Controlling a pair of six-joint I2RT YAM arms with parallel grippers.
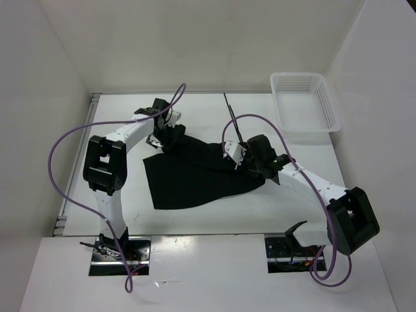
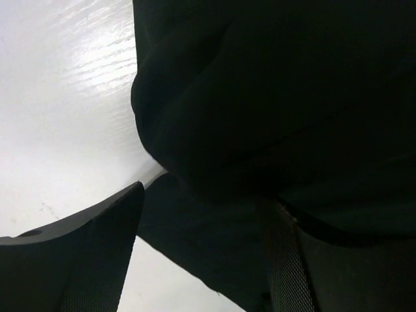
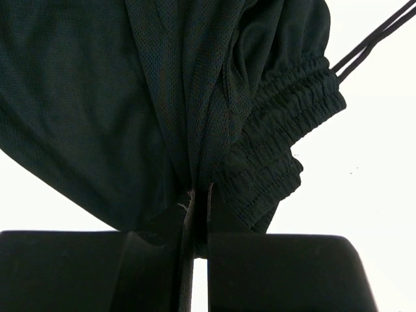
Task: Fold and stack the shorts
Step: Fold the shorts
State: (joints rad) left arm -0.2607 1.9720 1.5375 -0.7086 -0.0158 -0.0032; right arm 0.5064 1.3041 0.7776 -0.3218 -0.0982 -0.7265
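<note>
The black shorts (image 1: 195, 175) lie rumpled on the table (image 1: 214, 221), midway toward its far edge. The right gripper (image 3: 200, 195) pinches a fold of them. The left gripper (image 2: 208, 201) has its jaws spread around the cloth. A white basket (image 1: 328, 104) sits at the far-right corner.

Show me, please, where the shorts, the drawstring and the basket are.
shorts (image 1: 188, 179), top view, flat middle of fabric.
drawstring (image 3: 372, 41), right wrist view, doubled cord.
basket (image 1: 313, 128), top view, near wall.

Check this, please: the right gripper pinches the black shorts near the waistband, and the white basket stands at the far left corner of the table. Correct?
Wrong in one thing: the top external view shows the white basket at the far right corner of the table. The right gripper does pinch the black shorts near the waistband.
</note>
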